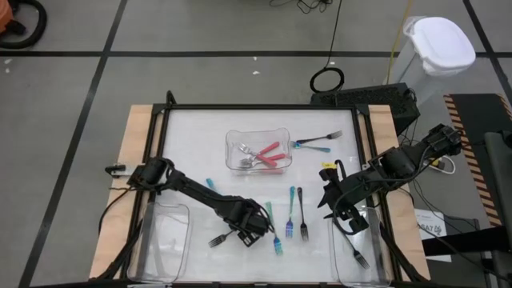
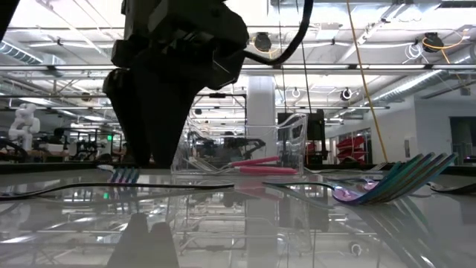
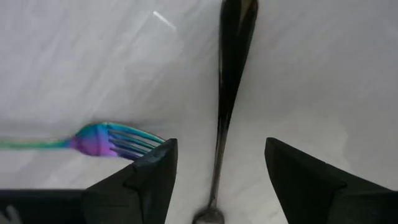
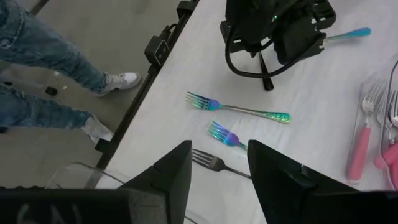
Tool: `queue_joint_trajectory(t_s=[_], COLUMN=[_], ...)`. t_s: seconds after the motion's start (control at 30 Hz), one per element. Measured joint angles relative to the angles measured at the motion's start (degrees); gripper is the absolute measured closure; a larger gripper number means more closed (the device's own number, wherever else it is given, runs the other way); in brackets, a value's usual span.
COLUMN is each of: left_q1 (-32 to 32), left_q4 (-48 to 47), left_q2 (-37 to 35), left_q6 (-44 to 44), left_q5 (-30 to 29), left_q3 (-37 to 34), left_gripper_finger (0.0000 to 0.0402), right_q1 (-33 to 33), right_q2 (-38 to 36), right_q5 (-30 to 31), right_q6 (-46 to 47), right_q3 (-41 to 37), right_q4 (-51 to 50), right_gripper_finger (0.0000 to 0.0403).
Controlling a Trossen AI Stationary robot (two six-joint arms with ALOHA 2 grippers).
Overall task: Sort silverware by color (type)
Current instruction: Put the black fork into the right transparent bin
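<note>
A dark grey fork (image 3: 227, 93) lies flat on the white table, near its front. My left gripper (image 3: 217, 168) points down over it, open, with one finger on each side of the slim handle and no contact showing. In the high view this gripper (image 1: 252, 228) covers the dark fork's (image 1: 220, 238) handle. A rainbow-teal fork's head (image 3: 106, 142) lies close beside one finger. Two more forks (image 1: 291, 210) (image 1: 303, 216) lie to the right. Pink-handled forks (image 1: 268, 156) sit in the middle clear tray (image 1: 236, 138). My right gripper (image 4: 217, 168) hangs open, high over the table's right side (image 1: 340, 212).
A teal fork (image 1: 316, 142) lies right of the middle tray, a teal handle (image 1: 210, 184) beside the left arm. Clear trays stand at the front left (image 1: 168, 240) and front right (image 1: 346, 260), the right one holding a dark fork (image 1: 360, 258). A person's legs (image 4: 50, 56) stand beside the table.
</note>
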Motion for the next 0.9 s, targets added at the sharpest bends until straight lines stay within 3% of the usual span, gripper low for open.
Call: queue_joint_trajectory(t_s=[0.37,0.77,0.9], left_q1=[-0.4,-0.5,-0.5], left_q4=[4.3,5.1,6.4], left_q2=[0.5,0.4,0.4], left_q6=[-0.1,0.5,0.6], left_q5=[2.9,2.8,2.6], left_q3=[-3.6,-3.6,-3.6], left_gripper_finger=[0.0248,0.0386,0.0392], right_q1=[0.0,0.0,0.0], right_q2=[0.0,0.0,0.0], right_q5=[0.0,0.0,0.0], right_q6=[0.0,0.0,0.0], right_q3=[0.0,0.0,0.0], right_q4=[0.0,0.0,0.0], right_gripper_finger=[0.0250,0.0250,0.0250])
